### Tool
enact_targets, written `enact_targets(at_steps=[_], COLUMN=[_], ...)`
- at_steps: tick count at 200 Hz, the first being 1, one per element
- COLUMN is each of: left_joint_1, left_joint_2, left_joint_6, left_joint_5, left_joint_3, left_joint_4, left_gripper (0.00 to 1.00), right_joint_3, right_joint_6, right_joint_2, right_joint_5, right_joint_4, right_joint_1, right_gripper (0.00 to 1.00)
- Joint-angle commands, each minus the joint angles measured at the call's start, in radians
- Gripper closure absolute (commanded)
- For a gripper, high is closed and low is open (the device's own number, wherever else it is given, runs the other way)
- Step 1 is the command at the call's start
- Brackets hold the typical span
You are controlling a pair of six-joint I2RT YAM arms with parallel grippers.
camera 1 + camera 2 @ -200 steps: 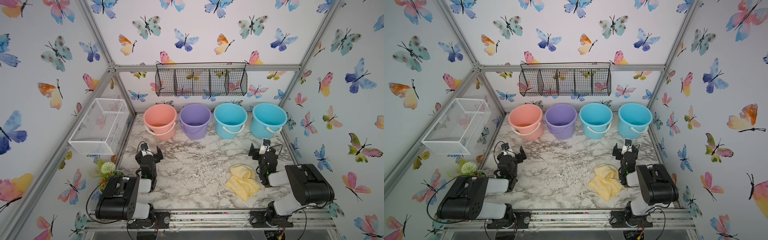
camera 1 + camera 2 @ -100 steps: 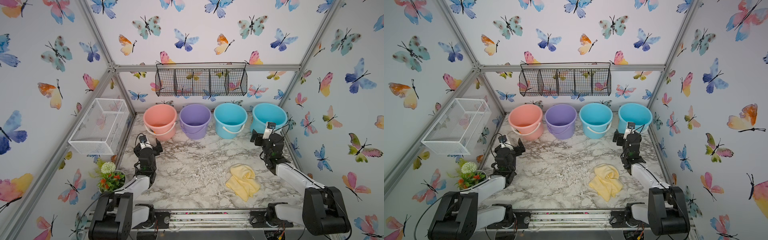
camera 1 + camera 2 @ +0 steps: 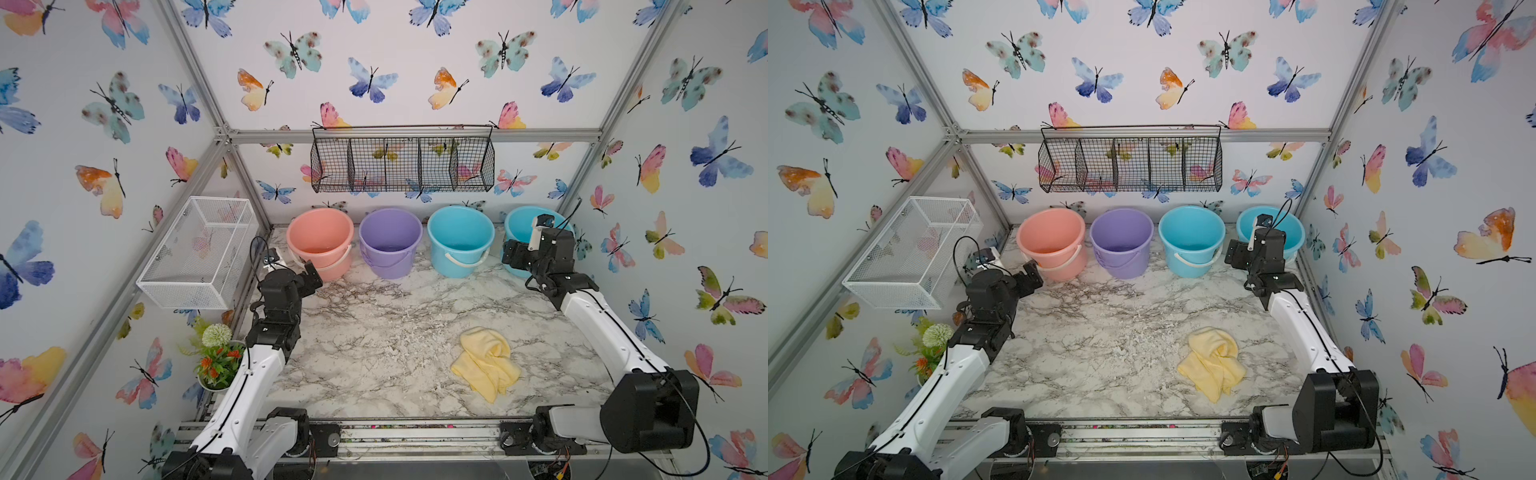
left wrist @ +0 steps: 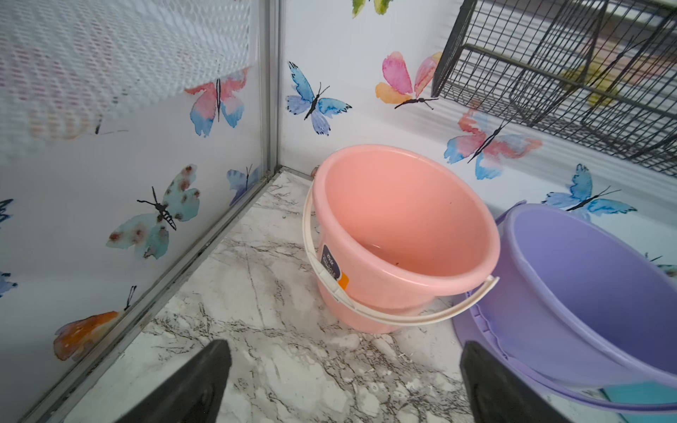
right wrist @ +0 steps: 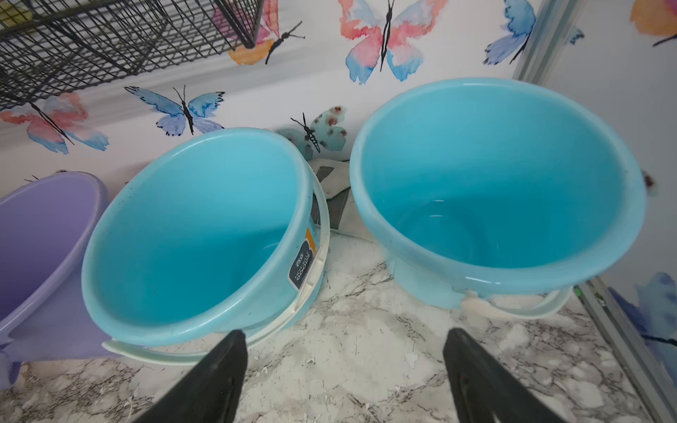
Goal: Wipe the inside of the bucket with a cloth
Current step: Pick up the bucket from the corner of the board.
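I see both arms stretched toward the buckets [image 3: 459, 239], left end effector [image 4: 344, 351] and right end effector [image 5: 346, 335] released; the cloth [image 3: 486, 363] shows in both top views only.

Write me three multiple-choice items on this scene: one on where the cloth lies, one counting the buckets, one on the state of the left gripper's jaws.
1. Where is the cloth?
A. inside a bucket
B. crumpled on the marble table
C. in the black wire basket

2. How many buckets stand at the back?
A. two
B. three
C. four

3. The jaws of the left gripper are:
A. open, holding nothing
B. shut on the cloth
C. shut on a handle

Answers:
1 B: both top views show it lying on the table.
2 C: pink, purple and two blue stand in a row.
3 A: the left wrist view shows them wide apart with only table between.
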Motion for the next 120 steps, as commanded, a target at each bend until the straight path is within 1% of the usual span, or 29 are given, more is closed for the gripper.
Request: enact_targets(at_steps=[1,22,33,50,63,75,83,94,120], left_joint_1=[-0.005,-0.004,-0.003,-0.004,-0.004,-0.004,-0.005,-0.004,-0.004], left_joint_2=[0.030,0.077,0.096,0.113,0.120,0.125,0.126,0.128,0.120], left_joint_6=[-0.027,0.010,0.034,0.065,0.087,0.097,0.100,0.099,0.094], left_joint_5=[0.126,0.173,0.188,0.210,0.223,0.228,0.231,0.236,0.241], left_joint_3=[0.099,0.183,0.209,0.224,0.223,0.215,0.207,0.196,0.180], left_joint_4=[-0.208,-0.285,-0.301,-0.297,-0.285,-0.274,-0.264,-0.254,-0.252], left_gripper=[0.01,0.01,0.01,0.02,0.02,0.02,0.01,0.02,0.02], right_joint_3=[0.099,0.188,0.228,0.256,0.266,0.289,0.304,0.330,0.352], right_joint_6=[0.036,0.042,0.039,0.029,0.033,0.044,0.049,0.067,0.145], right_joint_2=[0.056,0.091,0.100,0.101,0.113,0.147,0.172,0.209,0.257], right_joint_5=[-0.055,-0.110,-0.110,-0.085,-0.129,-0.164,-0.152,-0.137,-0.173], right_joint_4=[-0.179,-0.260,-0.303,-0.345,-0.357,-0.377,-0.383,-0.391,-0.353], right_joint_1=[-0.045,-0.139,-0.192,-0.285,-0.383,-0.460,-0.478,-0.481,-0.482], right_gripper=[0.18,0.21,0.22,0.21,0.20,0.22,0.24,0.24,0.25])
